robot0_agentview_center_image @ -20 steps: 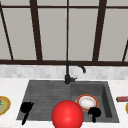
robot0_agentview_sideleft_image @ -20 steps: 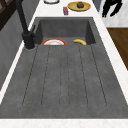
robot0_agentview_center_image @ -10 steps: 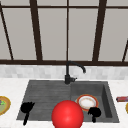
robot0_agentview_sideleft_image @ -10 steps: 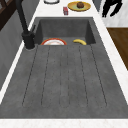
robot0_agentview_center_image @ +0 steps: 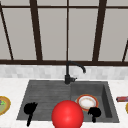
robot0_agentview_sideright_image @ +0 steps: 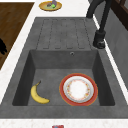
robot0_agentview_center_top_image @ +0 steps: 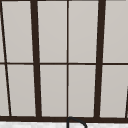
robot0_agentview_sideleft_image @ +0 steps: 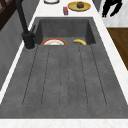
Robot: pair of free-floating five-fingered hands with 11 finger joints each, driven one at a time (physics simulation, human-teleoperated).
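My left hand [robot0_agentview_center_image: 30, 108] hovers in front of the counter, short of the front left corner of the grey drainboard [robot0_agentview_center_image: 45, 97], fingers relaxed and holding nothing. In front of the counter hangs my right hand [robot0_agentview_center_image: 94, 113], also open and empty, short of a red-rimmed white plate [robot0_agentview_center_image: 87, 102]. That plate [robot0_agentview_sideright_image: 78, 89] lies flat on the basin floor with a yellow banana [robot0_agentview_sideright_image: 38, 93] beside it. A large red ball [robot0_agentview_center_image: 67, 115] shows at the front between the two hands. In the left side view a hand [robot0_agentview_sideleft_image: 111, 7] hangs with loose fingers beyond the counter's front edge, near the far end.
A black faucet [robot0_agentview_center_image: 68, 75] stands behind the sink under a dark-framed window [robot0_agentview_center_top_image: 67, 62]. A yellow plate with food [robot0_agentview_sideright_image: 50, 5] sits on the left counter. On the right counter are a small red can [robot0_agentview_sideleft_image: 65, 10] and another yellow plate [robot0_agentview_sideleft_image: 79, 5] with a brown item.
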